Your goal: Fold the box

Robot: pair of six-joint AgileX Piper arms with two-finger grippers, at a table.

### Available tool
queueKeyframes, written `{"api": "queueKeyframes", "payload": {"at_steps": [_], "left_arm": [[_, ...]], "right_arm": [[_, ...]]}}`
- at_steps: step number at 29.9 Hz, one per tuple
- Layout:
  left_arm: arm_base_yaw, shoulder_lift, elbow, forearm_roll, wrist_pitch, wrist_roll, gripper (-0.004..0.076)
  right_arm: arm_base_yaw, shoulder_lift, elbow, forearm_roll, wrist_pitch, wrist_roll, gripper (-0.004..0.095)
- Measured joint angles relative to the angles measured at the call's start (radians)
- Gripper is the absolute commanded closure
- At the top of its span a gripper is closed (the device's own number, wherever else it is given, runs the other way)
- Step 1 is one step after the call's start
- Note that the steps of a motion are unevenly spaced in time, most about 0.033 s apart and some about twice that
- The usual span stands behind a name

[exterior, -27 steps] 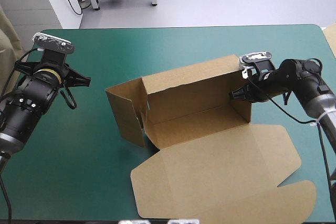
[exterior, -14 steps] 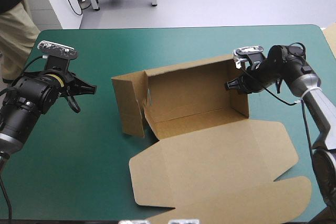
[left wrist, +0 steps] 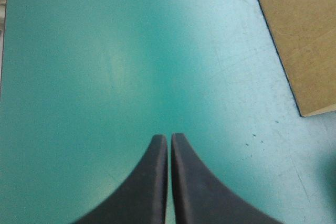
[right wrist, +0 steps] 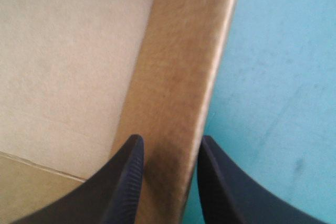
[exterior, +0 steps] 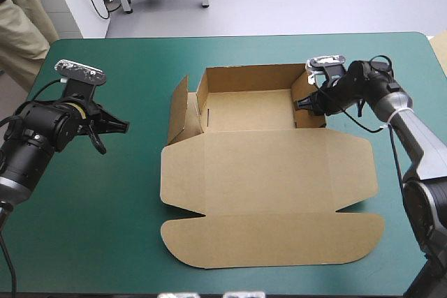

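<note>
Box (exterior: 265,193) now lies square across the middle of the teal-green cover (exterior: 105,228). Just before, it sat skewed, its back wall reared high and the lid slanting toward lower right. I read it as an open tray in the upper centre of the high view, with the lid (exterior: 272,249) flat and spread toward the bottom of frame. Back wall and right end wall (right wrist: 173,77) stand up. The left end flap (exterior: 178,113) leans outward, untucked. Right gripper (exterior: 302,103), upper right, is opening astride that right end wall, one black finger inside the tray and one outside; it has swung the box round. Left gripper (exterior: 122,127), left of centre, has its fingers pressed together on nothing, over bare cover and well apart from the box. My judgement: the squaring-up is done and the left end flap wants tucking next.
</note>
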Motion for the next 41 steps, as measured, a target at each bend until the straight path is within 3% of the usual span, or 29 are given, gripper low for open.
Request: {"api": "queueKeyframes", "payload": {"at_steps": [3, 14, 23, 34, 37, 41], "left_arm": [[0.0, 0.0, 0.002, 0.0, 0.002, 0.0, 0.0722], [0.0, 0.001, 0.003, 0.0, 0.011, 0.0, 0.0722], [0.0, 0.001, 0.003, 0.0, 0.041, 0.001, 0.0723], [0.0, 0.001, 0.003, 0.0, 0.063, 0.001, 0.0723], [0.0, 0.001, 0.003, 0.0, 0.063, 0.001, 0.0723], [0.0, 0.001, 0.003, 0.0, 0.064, 0.001, 0.0723]], "right_arm": [[0.0, 0.0, -0.091, -0.008, 0.043, 0.0, 0.0453], [0.0, -0.002, -0.37, -0.151, 0.203, 0.0, 0.0452], [0.0, 0.041, -0.384, -0.126, 0.325, 0.035, 0.0451], [0.0, 0.225, -0.384, -0.061, 0.353, 0.053, 0.0456], [0.0, 0.261, -0.384, -0.053, 0.353, 0.063, 0.0558], [0.0, 0.287, -0.384, -0.046, 0.353, 0.089, 0.0907]]}}
